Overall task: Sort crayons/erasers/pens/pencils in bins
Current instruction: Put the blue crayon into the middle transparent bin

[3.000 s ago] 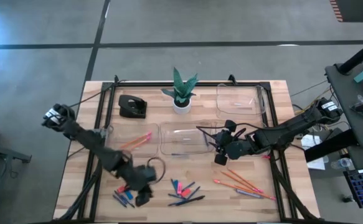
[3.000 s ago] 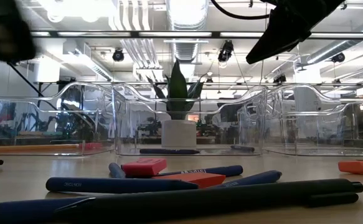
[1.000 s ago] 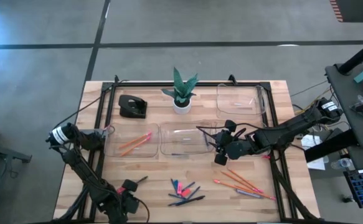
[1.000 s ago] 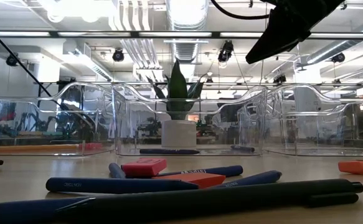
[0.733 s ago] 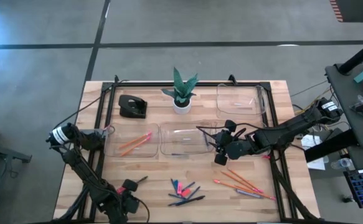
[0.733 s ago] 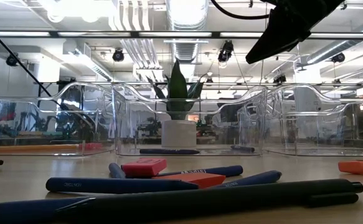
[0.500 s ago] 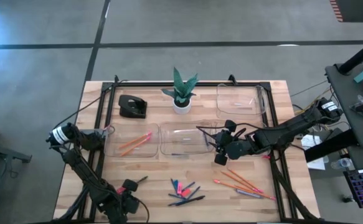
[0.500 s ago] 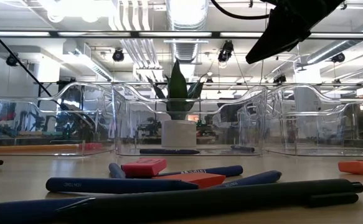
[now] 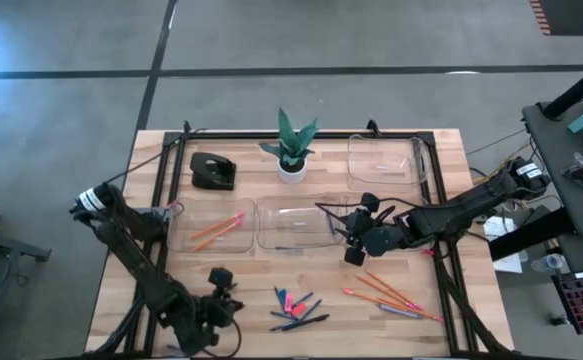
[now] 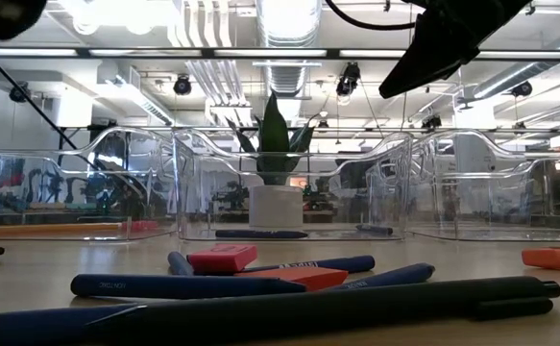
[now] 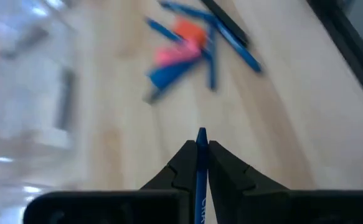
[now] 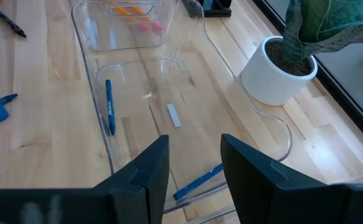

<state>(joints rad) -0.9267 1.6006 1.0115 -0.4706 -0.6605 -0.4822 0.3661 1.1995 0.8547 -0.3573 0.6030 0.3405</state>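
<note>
High view: left gripper [image 9: 221,300] is seen near the front edge of the surface [image 9: 441,190], left of the loose pile of pens [image 9: 306,321], erasers [image 9: 284,299] and crayons. Step in hand is judged as a carry, pick done. Right gripper [image 9: 354,238] is parked at the right end of the middle bin [image 9: 271,236], over the surface. Pencils [image 9: 386,293] lie loose toward the front right corner; two more are in the left bin [image 9: 183,240]. Far right bin [image 9: 356,165] looks nearly empty.

Low view: bin walls stand up behind the pile; clearing them is judged to need height before any crossing. Pens and erasers lie close in front.

Left wrist view: fingers [image 11: 181,163] are clamped together on a blue crayon [image 11: 201,168], tip poking out ahead, bare wood below.

Right wrist view: fingers [image 12: 153,165] are held apart, nothing between them, above the middle bin with blue crayons [image 12: 109,107] inside. Next move is judged to be a lift and a drop there; room is tight beside the right arm.
</note>
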